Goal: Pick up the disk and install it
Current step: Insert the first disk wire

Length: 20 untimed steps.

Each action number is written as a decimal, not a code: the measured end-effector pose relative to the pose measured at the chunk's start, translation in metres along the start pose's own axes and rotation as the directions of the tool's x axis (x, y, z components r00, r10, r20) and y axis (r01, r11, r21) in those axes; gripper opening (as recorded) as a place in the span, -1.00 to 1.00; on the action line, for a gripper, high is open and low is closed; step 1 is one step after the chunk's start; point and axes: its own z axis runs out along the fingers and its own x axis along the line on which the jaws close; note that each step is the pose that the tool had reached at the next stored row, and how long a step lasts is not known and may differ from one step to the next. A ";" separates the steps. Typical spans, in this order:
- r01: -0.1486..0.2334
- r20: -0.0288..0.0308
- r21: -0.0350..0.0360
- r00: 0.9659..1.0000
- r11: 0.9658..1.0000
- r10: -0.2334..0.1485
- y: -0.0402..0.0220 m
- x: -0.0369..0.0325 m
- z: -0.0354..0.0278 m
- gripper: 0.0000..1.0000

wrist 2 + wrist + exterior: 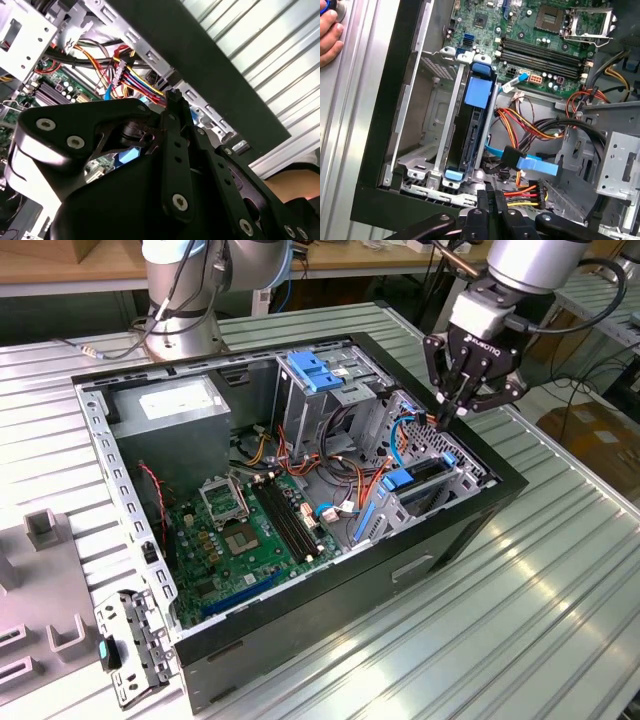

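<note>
The disk (470, 135) stands on edge in the drive bay at the case's corner, with blue rail tabs at both ends. In the exterior view the disk (428, 472) sits in the cage on that view's right side of the open computer case (300, 640). My gripper (447, 415) hovers just above that cage, fingers closed to a narrow gap. In both wrist views the gripper (493, 197) (172, 97) is beside the disk's end, and a bundle of red, yellow and orange power wires (522, 192) runs up against its fingertips. Whether a wire is pinched I cannot tell.
A blue data cable plug (536, 165) lies loose near the disk. The motherboard (245, 525), grey power supply (175, 405) and blue-latched cage (315, 372) fill the case. A person's hand (327, 37) rests on the ribbed metal table (540, 590) by the case wall.
</note>
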 end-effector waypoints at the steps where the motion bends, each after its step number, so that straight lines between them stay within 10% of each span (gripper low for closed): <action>1: 0.000 0.000 0.000 1.000 1.000 0.000 0.0018 -0.0004 -0.0001 -0.67; 5: -0.041 0.000 -0.001 0.999 0.999 0.041 0.0034 -0.0008 0.0001 -0.67; 8: -0.129 -0.002 -0.004 0.992 0.992 0.129 0.0034 -0.0009 0.0005 -0.67; 15: -0.267 -0.003 -0.008 0.964 0.964 0.267 0.0034 -0.0009 0.0019 -0.67; 20: -0.268 -0.004 -0.008 0.963 0.963 0.268 0.0034 -0.0009 0.0019 -0.67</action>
